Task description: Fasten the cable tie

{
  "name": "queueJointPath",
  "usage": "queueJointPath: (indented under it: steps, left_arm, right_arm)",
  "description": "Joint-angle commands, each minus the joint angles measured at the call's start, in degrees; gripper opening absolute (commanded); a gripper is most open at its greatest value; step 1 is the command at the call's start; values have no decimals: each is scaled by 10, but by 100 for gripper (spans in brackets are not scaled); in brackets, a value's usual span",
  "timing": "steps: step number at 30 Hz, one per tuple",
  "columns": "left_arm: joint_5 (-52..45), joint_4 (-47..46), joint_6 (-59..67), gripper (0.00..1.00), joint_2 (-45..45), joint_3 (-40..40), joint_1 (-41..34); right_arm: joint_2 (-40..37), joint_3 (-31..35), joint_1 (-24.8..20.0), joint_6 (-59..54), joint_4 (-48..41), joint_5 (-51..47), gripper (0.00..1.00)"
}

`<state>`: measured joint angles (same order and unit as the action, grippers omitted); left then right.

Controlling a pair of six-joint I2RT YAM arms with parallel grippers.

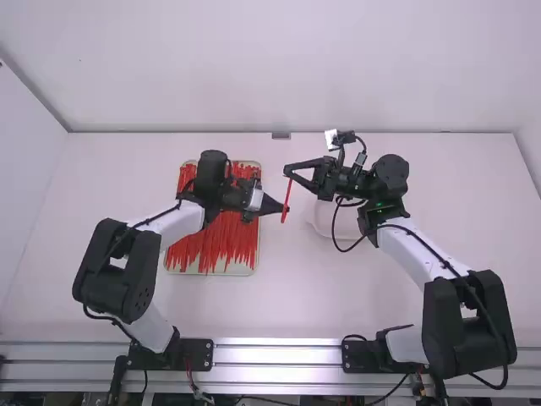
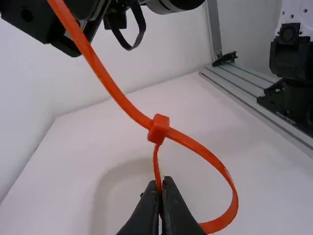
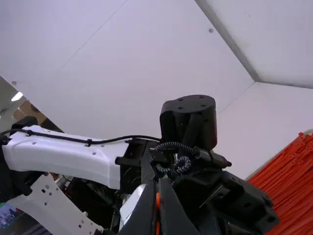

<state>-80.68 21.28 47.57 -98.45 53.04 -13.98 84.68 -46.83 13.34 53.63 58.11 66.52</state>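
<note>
A red cable tie (image 1: 286, 203) hangs upright between the two grippers, above the table's middle. In the left wrist view it forms a loop, with the strap passed through its square head (image 2: 159, 129). My left gripper (image 1: 277, 207) is shut on the strap just below the head, its tips (image 2: 160, 185) pressed together. The strap's free end runs up to my right gripper (image 1: 289, 172), which is shut on it from the side. A sliver of red tie (image 3: 158, 198) shows between the right gripper's closed fingers (image 3: 166, 208).
A flat tray (image 1: 254, 254) heaped with several loose red ties (image 1: 211, 241) lies under the left arm. A white rounded object (image 1: 325, 218) sits beneath the right arm. An aluminium rail (image 1: 270, 348) runs along the table's front edge.
</note>
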Motion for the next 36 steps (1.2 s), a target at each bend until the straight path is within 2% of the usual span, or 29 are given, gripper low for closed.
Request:
queueJointPath:
  steps: [1, 36]
  left_arm:
    - [28, -12, -2, 2, -1, -25, 5]
    - [6, 6, 9, 2, -1, -66, -3]
  right_arm:
    - [-8, -9, -2, 6, 16, -25, 0]
    - [-8, -9, 13, 6, 20, -36, 0]
